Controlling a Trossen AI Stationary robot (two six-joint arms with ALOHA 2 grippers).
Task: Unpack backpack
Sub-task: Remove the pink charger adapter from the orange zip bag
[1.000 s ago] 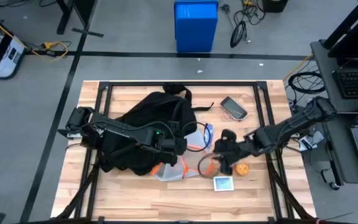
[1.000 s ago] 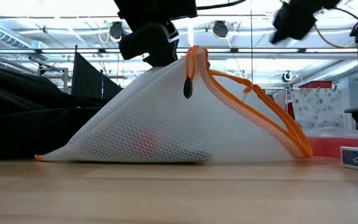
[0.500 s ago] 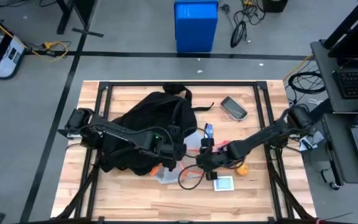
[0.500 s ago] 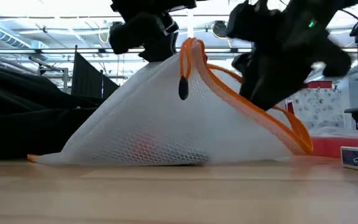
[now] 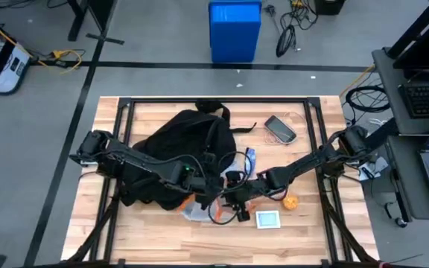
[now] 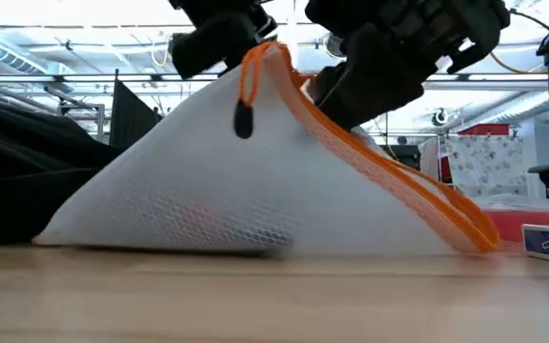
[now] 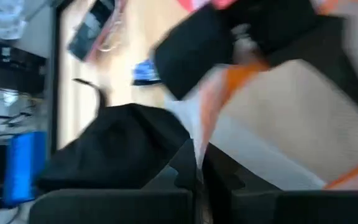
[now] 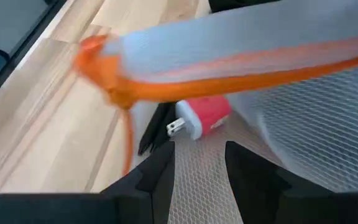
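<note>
The black backpack (image 5: 176,145) lies on the table's left half. Beside it a white mesh pouch (image 6: 255,181) with orange zip trim stands like a tent, its bottom on the wood. My left gripper (image 7: 197,163) is shut on the pouch's peak. My right gripper (image 8: 197,163) is open and reaches in from the table's right, with its fingers at the pouch's open mouth under the orange rim (image 8: 229,74). A red and white plug (image 8: 201,118) lies inside on the mesh. My left gripper pinches the pouch's upper edge (image 7: 199,140) between its two fingers, next to the orange trim. That edge is raised as the peak (image 6: 260,57), with the zip pull hanging under it, and the pouch's bottom rests on the table. My right gripper's open fingers (image 8: 157,174) lie over the lower mesh layer; whether they touch it, I cannot tell.
A phone (image 5: 280,129) lies at the back right. A small blue item (image 5: 250,155) sits by the backpack. An orange ball (image 5: 290,201) and a white-framed card box (image 5: 267,218) lie near the front right. Bare wood stays free along the near edge.
My right gripper has gone from beside the orange ball toward the table's left and down to the pouch's mouth. My left gripper has drawn the pouch's peak a little toward the near edge, and the pouch's orange rim has spread wider.
</note>
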